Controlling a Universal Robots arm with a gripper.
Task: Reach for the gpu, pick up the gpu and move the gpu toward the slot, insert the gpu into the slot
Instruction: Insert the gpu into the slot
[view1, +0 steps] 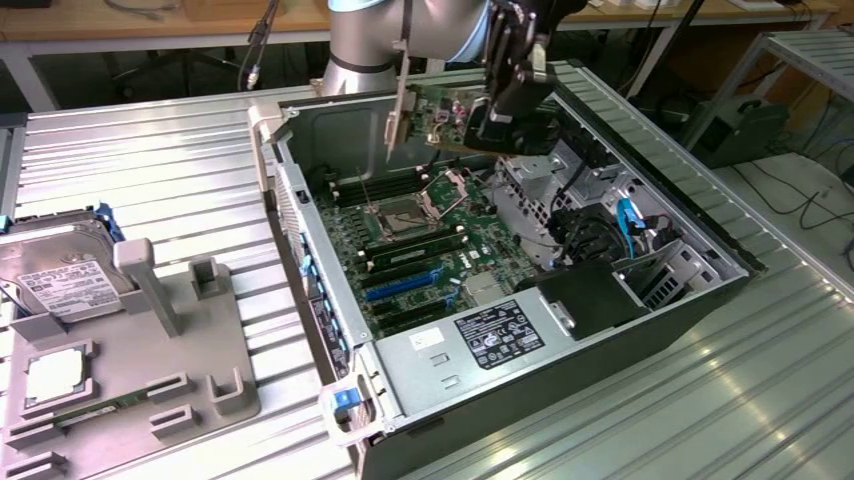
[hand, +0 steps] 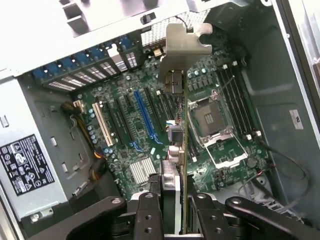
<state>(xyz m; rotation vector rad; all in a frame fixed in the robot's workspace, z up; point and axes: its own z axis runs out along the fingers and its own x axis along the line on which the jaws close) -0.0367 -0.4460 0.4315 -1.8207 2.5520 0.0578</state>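
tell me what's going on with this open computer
The robot arm has its pincer shut on the gpu, holding it edge-down in the air above the motherboard of the open computer case. The blue slot sits bare; the gpu is not yet in it.

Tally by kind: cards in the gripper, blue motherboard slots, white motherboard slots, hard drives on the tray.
gpu, held in the gripper: 1
blue slot: 1
white slot: 1
hard drive: 1
Total: 4
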